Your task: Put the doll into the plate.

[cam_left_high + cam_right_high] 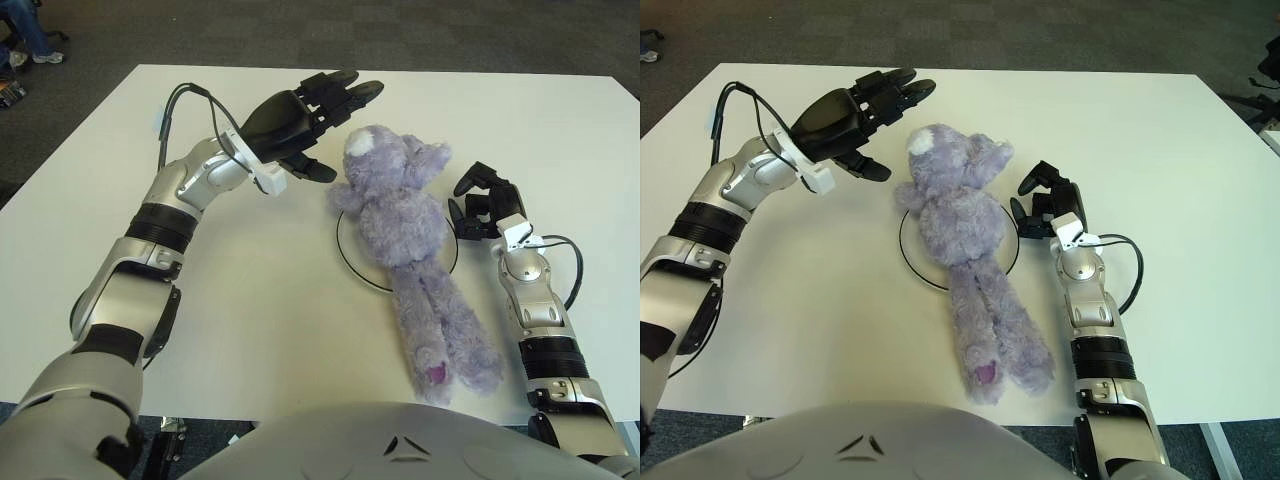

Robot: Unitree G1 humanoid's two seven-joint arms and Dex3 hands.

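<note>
A purple plush doll [405,235] lies on its back across the white, dark-rimmed plate [350,258] in the middle of the table. Its body covers the plate, while its head and its long legs reach past the rim. My left hand [320,115] hovers to the upper left of the doll's head, fingers stretched out, holding nothing. My right hand [478,205] shows just right of the plate, with its fingers curled and nothing in them.
The white table [520,120] carries only the plate and doll. Dark carpet [400,30] surrounds it. A seated person's legs [25,35] show at the far upper left. A cable [575,270] loops by my right forearm.
</note>
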